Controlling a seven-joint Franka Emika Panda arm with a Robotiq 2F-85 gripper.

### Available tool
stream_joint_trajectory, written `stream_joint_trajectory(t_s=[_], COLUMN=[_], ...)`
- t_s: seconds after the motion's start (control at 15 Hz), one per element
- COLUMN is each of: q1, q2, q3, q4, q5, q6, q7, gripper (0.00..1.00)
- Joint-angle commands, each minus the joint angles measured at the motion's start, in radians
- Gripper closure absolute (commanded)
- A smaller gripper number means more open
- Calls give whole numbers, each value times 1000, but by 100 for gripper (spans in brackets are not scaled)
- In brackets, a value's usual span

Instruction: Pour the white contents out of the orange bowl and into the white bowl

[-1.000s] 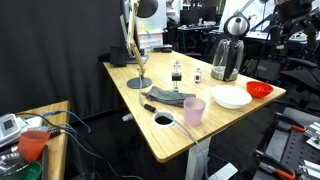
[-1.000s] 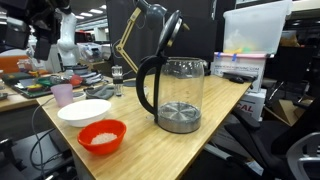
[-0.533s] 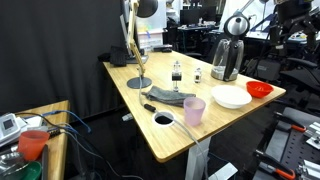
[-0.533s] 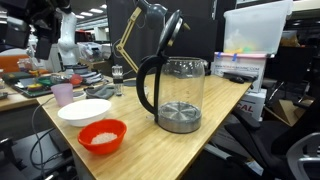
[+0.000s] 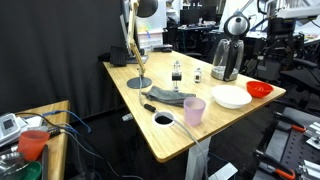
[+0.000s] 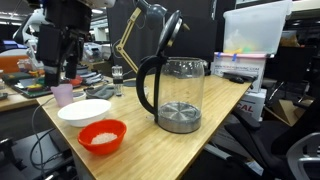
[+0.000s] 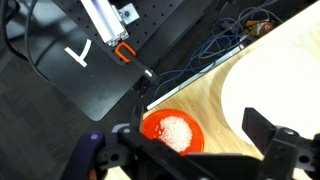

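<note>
the gripper (image 7: 190,128) hangs in the air with its jaws spread wide and nothing between them. in the wrist view the orange bowl (image 7: 172,132) sits below it at lower centre, close to the table's edge, with a heap of white contents (image 7: 177,127) inside. in an exterior view the same bowl rests at the lower left on the wooden table (image 6: 230,120), just beside the white bowl (image 6: 84,111). a pink cup (image 6: 63,95) stands behind them under the arm, and a glass kettle (image 6: 175,95) fills the middle of the frame.
</note>
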Motion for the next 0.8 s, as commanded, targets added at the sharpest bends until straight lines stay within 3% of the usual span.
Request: stream_joint_trajectory(t_s=[0.0,0.13,0.2,0.33,0.73], q1=[-56,-87,-70,-81,-80], q2=[90,147,109,145,151], q3=[-14,-15,-20,-23,-23], q4=[-4,-3,-6,-5,-5], q5=[-7,-50,-18,-35,-27], q6=[175,296,224,279,290], q7=[13,38,3,16,28], gripper=[0,0,0,0,0])
